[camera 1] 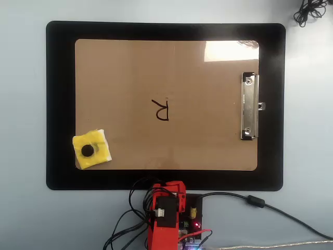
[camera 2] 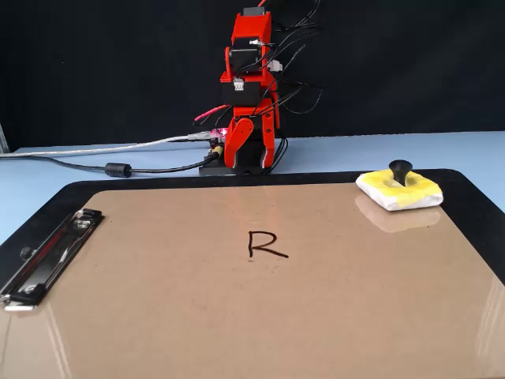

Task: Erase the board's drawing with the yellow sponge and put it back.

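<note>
sponge (camera 1: pixel 91 149) on board (camera 1: pixel 135 78) near-left corner, overhead view, untouched | drawing (camera 1: pixel 161 110) mid-board, intact | gripper (camera 2: pixel 258 150) folded at base, holding nothing, opening unclear | nothing done yet: grasp, wipe, return all left

The board (camera 1: pixel 208 140) is lying flat on the black mat (camera 1: pixel 60 104), offering a wide open surface. Only three things are rising from or marking it: the yellow sponge (camera 1: pixel 92 149) is sitting on one corner, slightly overhanging the edge; the silver clip (camera 1: pixel 249 106) is occupying the middle of the opposite short edge; the drawing (camera 1: pixel 161 110) is lying flat mid-board, well apart from both. The folded red arm (camera 2: pixel 251 103) is standing off the mat beyond a long side, its cables (camera 2: pixel 118 158) trailing across the table.
</note>
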Tool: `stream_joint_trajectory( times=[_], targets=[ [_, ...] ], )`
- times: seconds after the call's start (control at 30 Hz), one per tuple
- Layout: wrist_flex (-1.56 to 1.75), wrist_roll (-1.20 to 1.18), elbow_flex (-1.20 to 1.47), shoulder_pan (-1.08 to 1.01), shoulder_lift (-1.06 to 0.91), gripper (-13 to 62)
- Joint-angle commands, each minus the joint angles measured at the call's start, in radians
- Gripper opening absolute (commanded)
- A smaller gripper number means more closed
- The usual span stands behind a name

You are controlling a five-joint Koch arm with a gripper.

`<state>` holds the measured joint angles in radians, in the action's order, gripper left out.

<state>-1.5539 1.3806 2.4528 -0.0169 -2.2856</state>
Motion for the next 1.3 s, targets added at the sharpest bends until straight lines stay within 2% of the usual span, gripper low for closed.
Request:
stream_joint_trajectory(
  times=[0.0, 0.23, 0.37, 0.43, 0.53, 0.73, 0.83, 1.0, 1.27],
  targets=[
    [-0.107, 0.0, 0.014, -0.003, -0.064, 34.5],
    [-0.104, 0.003, 0.006, 0.0, -0.064, 34.5],
    [-0.084, 0.0, -0.272, 0.023, -0.055, 34.0],
    [-0.037, 0.0, -0.442, 0.103, -0.035, 33.7],
    [0.149, 0.023, -0.506, 0.341, -0.023, 33.6],
    [0.781, 0.293, -0.35, 0.782, -0.02, 33.6],
    [1.178, 0.342, -0.222, 0.95, 0.018, 33.6],
    [1.647, 0.331, -0.057, 1.012, 0.17, 33.7],
    [1.829, 0.308, -0.021, 1.062, 0.391, 33.7]
  ],
)
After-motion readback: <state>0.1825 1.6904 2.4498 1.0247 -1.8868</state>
